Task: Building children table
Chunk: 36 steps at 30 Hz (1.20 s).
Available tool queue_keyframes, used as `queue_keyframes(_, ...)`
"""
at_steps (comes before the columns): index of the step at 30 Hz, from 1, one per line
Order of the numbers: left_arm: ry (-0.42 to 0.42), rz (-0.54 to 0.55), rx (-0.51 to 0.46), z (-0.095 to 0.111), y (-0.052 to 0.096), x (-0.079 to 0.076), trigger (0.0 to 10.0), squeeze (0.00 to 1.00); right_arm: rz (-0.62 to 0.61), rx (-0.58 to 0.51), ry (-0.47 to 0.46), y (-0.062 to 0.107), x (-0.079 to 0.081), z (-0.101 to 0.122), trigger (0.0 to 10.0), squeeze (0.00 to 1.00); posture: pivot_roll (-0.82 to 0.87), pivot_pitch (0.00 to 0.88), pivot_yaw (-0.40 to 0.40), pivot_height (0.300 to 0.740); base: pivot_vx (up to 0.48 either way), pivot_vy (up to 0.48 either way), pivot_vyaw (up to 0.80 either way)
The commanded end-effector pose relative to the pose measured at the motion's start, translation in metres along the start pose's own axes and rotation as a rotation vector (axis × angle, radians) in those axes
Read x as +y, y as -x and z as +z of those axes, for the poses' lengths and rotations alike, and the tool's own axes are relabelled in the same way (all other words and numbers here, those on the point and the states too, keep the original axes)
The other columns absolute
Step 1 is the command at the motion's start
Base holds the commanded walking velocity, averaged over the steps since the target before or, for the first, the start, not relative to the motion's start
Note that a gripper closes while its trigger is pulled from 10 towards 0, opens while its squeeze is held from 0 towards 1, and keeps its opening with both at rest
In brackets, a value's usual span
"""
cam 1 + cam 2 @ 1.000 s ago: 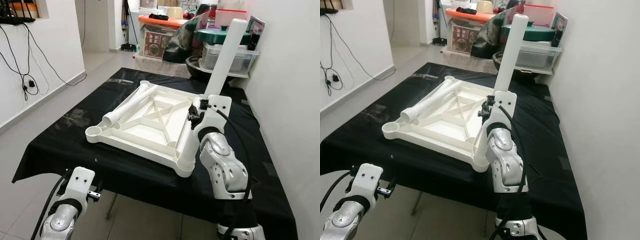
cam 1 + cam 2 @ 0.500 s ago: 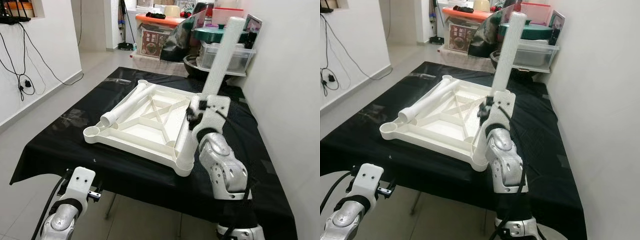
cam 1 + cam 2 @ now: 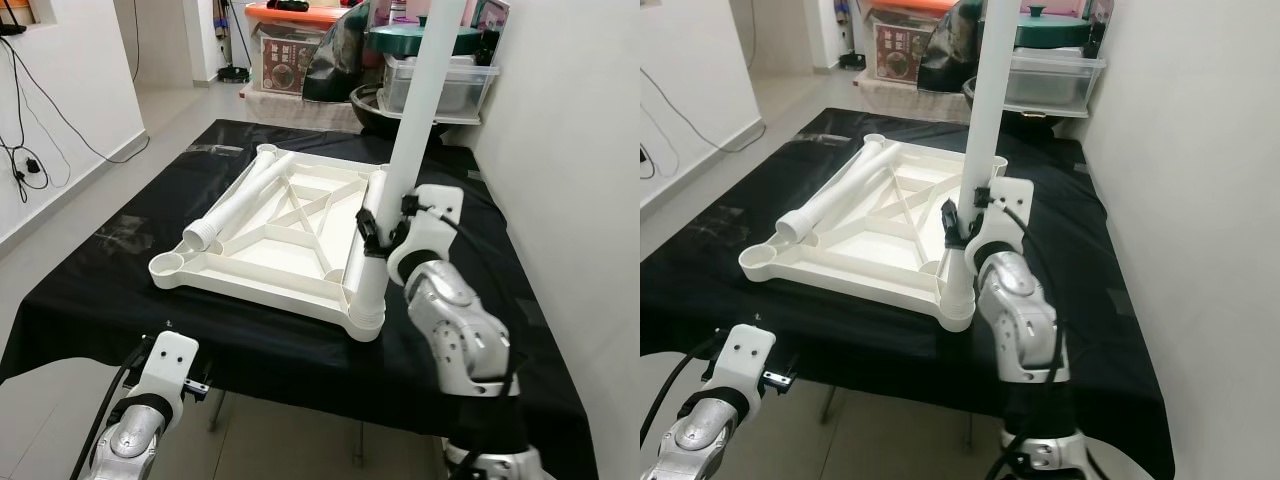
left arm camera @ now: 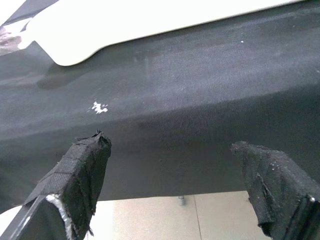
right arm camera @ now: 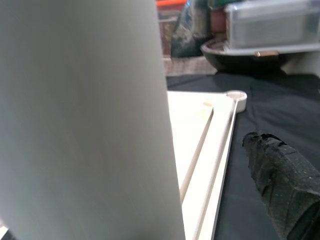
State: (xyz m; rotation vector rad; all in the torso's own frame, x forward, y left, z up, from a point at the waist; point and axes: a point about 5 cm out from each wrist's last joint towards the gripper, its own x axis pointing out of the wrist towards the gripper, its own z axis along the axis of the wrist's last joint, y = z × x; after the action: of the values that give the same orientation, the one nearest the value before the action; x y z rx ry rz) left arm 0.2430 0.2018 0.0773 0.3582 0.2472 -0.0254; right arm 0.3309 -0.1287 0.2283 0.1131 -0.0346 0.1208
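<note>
1. One black-covered table (image 3: pixel 120 290) is seen carrying the work, with a white wall on the robot's right and stacked storage boxes (image 3: pixel 440 85) behind its far end.
2. One white tabletop panel (image 3: pixel 290 235) is laid upside down on the cloth, its ribbed underside facing up; round leg sockets are visible at the corners, and the near-left socket (image 3: pixel 167 266) is seen empty.
3. Three white legs can be counted: one leg standing upright (image 3: pixel 420 110), one loose leg (image 3: pixel 235 200) lying along the panel's left edge, and one leg lying (image 3: pixel 368 270) along the right edge, touching the near-right corner.
4. The upright leg is flanked near its lower end by the right claw (image 3: pixel 385 222), which is open around it just above the panel's right side; the tube rises steeply, tilted slightly away from the robot.
5. The left claw (image 4: pixel 170 175) is parked low, just beside the table's near edge, with its fingers spread apart and nothing between them.
6. The step in hand is judged to be the fitting of a leg into a socket; only this leg is seen in a socket yet, so the task appears to be at an early stage.
7. For the next move, the leg, its lower end already in the near-right socket, would need to be held vertical and pressed down without the panel being allowed to slide on the cloth.
</note>
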Motion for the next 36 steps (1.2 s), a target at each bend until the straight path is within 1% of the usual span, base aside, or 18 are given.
queue_keyframes(1, -0.008, -0.006, 0.012, -0.003, 0.0, -0.002, 10.0, 0.0, 0.022, -0.01, -0.001, 0.0, -0.001, 0.006, 10.0, 1.0, 0.06, 0.0, -0.069, 0.74, 0.0, 0.0, 0.0)
queue_keyframes(4, -0.012, -0.011, 0.01, -0.003, -0.002, -0.001, 10.0, 0.0, 0.106, -0.016, 0.084, -0.001, -0.012, 0.015, 10.0, 1.0, 0.05, 0.0, -0.066, 0.74, 0.0, 0.0, 0.0)
queue_keyframes(5, -0.012, -0.011, 0.01, -0.003, -0.002, -0.001, 10.0, 0.0, 0.106, -0.016, 0.084, -0.001, -0.012, 0.015, 10.0, 1.0, 0.05, 0.0, -0.066, 0.74, 0.0, 0.0, 0.0)
queue_keyframes(6, -0.014, -0.012, 0.009, -0.002, -0.004, -0.001, 10.0, 0.0, 0.262, -0.016, 0.114, 0.0, -0.012, 0.024, 10.0, 0.63, 0.05, 0.0, -0.063, 0.74, 0.0, 0.0, 0.0)
queue_keyframes(7, -0.014, -0.012, 0.009, -0.002, -0.004, -0.001, 10.0, 0.0, 0.262, -0.016, 0.114, 0.0, -0.012, 0.024, 10.0, 0.63, 0.05, 0.0, -0.063, 0.74, 0.0, 0.0, 0.0)
queue_keyframes(9, -0.015, -0.012, 0.007, -0.002, -0.005, -0.001, 10.0, 0.0, 0.358, -0.012, 0.116, 0.001, -0.012, 0.028, 10.0, 0.63, 0.05, 0.0, -0.065, 0.74, 0.0, 0.0, 0.0)
queue_keyframes(10, -0.015, -0.017, 0.003, -0.001, -0.005, -0.003, 10.0, 0.0, 0.452, -0.002, 0.13, 0.002, -0.013, 0.031, 10.0, 0.06, 0.05, 0.0, -0.066, 0.74, 0.0, 0.0, 0.0)
queue_keyframes(11, -0.015, -0.017, 0.003, -0.001, -0.005, -0.003, 10.0, 0.0, 0.452, -0.002, 0.13, 0.002, -0.013, 0.031, 10.0, 0.06, 0.05, 0.0, -0.066, 0.74, 0.0, 0.0, 0.0)
queue_keyframes(12, -0.016, -0.02, 0.001, 0.0, -0.006, -0.004, 10.0, 0.0, 0.522, 0.01, 0.144, 0.003, -0.014, 0.032, 10.0, 0.0, 0.05, 0.0, -0.067, 0.74, 0.0, 0.0, 0.0)
queue_keyframes(15, -0.016, -0.021, 0.001, 0.0, -0.006, -0.004, 10.0, 0.0, 0.605, 0.028, 0.182, 0.004, -0.018, 0.033, 10.0, 0.0, 0.05, 0.0, -0.067, 0.74, 0.0, 0.0, 0.0)
queue_keyframes(19, -0.022, -0.021, -0.001, -0.001, -0.007, -0.003, 10.0, 0.0, 0.81, 0.09, 0.262, 0.003, -0.029, 0.029, 10.0, 0.0, 0.05, 0.0, -0.074, 0.74, 0.0, 0.0, 0.0)
queue_keyframes(23, -0.023, -0.02, -0.007, 0.001, -0.009, -0.003, 10.0, 0.0, 0.853, 0.131, 0.285, -0.007, -0.038, 0.026, 10.0, 0.0, 0.06, 0.0, -0.083, 0.74, 0.0, 0.0, 0.0)
queue_keyframes(24, -0.022, -0.019, -0.008, 0.001, -0.009, -0.003, 10.0, 0.0, 0.848, 0.133, 0.283, -0.011, -0.039, 0.026, 8.3, 0.0, 0.06, 0.0, -0.085, 0.74, 0.0, 0.0, 0.0)
queue_keyframes(26, -0.022, -0.019, -0.009, 0.001, -0.01, -0.004, 10.0, 0.0, 0.852, 0.136, 0.28, -0.014, -0.04, 0.026, 8.3, 0.0, 0.06, 0.0, -0.085, 0.74, 0.0, 0.0, 0.0)
queue_keyframes(27, -0.021, -0.018, -0.009, 0.001, -0.01, -0.004, 10.0, 0.0, 0.843, 0.138, 0.269, -0.019, -0.042, 0.026, 3.8, 0.0, 0.07, 0.0, -0.09, 0.74, 0.0, 0.0, 0.0)
queue_keyframes(28, -0.021, -0.018, -0.009, 0.001, -0.01, -0.004, 10.0, 0.0, 0.843, 0.138, 0.269, -0.019, -0.042, 0.026, 3.8, 0.0, 0.07, 0.0, -0.09, 0.74, 0.0, 0.0, 0.0)
queue_keyframes(29, -0.02, -0.018, -0.009, 0.001, -0.011, -0.005, 10.0, 0.0, 0.832, 0.147, 0.248, -0.024, -0.046, 0.025, 0.0, 0.0, 0.07, 0.0, -0.096, 0.74, 0.0, 0.0, 0.0)
queue_keyframes(36, -0.02, -0.014, -0.005, -0.001, -0.008, -0.005, 10.0, 0.0, 0.762, 0.178, 0.184, -0.035, -0.061, 0.015, 0.0, 0.0, 0.08, 0.0, -0.105, 0.74, 0.0, 0.0, 0.0)
